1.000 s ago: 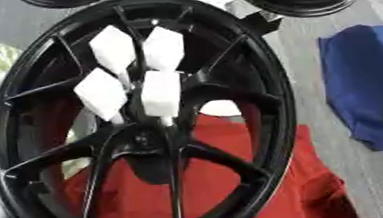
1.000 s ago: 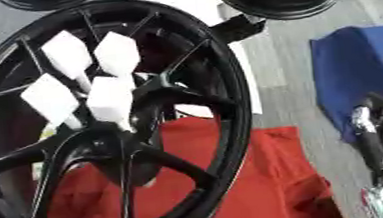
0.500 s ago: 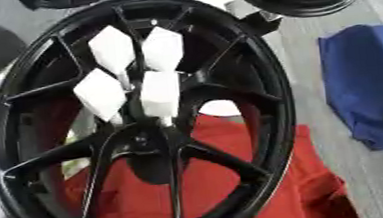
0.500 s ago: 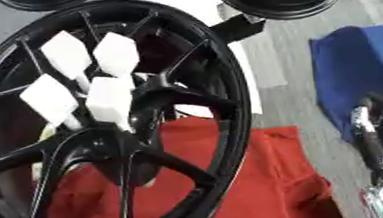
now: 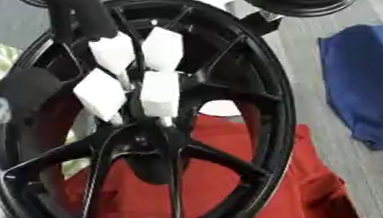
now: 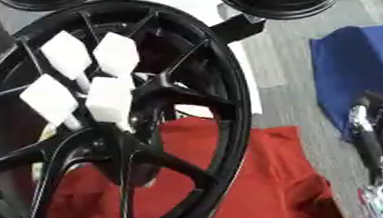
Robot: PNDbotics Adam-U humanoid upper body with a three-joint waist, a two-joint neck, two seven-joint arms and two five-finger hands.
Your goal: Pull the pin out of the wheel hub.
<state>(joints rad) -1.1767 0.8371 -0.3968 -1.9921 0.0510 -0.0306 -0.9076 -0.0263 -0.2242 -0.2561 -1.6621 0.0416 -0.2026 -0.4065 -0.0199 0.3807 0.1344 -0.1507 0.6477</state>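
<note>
Right robot hand [image 6: 378,138] idle lower right (fingers up), apart from wheel hub [image 6: 119,138].

- One black wheel hub [image 5: 229,97], filling the view.
- Four white pins [image 5: 160,91] clustered toward 11 o'clock of its centre.
- One red cloth [image 6: 272,183] at 6 o'clock.
- One blue cloth [image 6: 358,70] at 3 o'clock.
- One right hand [image 6: 375,136] at 4 o'clock.
</note>
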